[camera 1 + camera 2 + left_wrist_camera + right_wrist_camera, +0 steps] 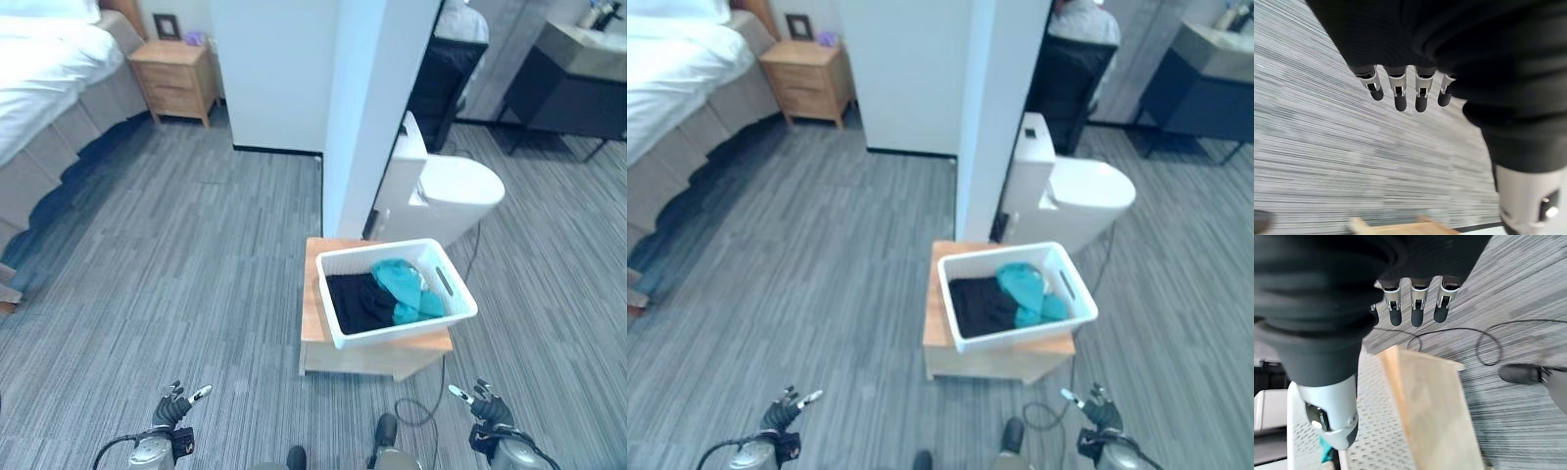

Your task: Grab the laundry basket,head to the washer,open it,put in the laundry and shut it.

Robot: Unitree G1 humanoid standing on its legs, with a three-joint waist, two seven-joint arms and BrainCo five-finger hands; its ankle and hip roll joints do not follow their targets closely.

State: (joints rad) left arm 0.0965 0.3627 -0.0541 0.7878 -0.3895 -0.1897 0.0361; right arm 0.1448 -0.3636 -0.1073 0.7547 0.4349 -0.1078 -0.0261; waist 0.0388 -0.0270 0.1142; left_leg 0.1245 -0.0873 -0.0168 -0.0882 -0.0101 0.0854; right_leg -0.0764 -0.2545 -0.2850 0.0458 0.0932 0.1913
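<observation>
The fingers of the left hand hang relaxed and hold nothing, with grey carpet past their dark tips. The fingers of the right hand are equally loose and empty; beyond them lie the wooden stand and the perforated white wall of the laundry basket. Both hands hover a little higher than the stand's top, well short of the work.

The laundry basket sits on the low wooden stand just ahead and slightly to the robot's right, holding a black garment and a teal garment. A slot handle shows in its right-hand short wall; a matching one on the left wall cannot be made out.

The step in hand appears to be the approach for the grab. To do it well, the robot should probably close in until the basket lies squarely between the hands, then bring one hand to each short side at even height and curl the fingers firmly under the rim or through the slots. A level lift would keep the clothes in. The white toilet and the wall corner stand just behind the stand, so the turn away needs room.
</observation>
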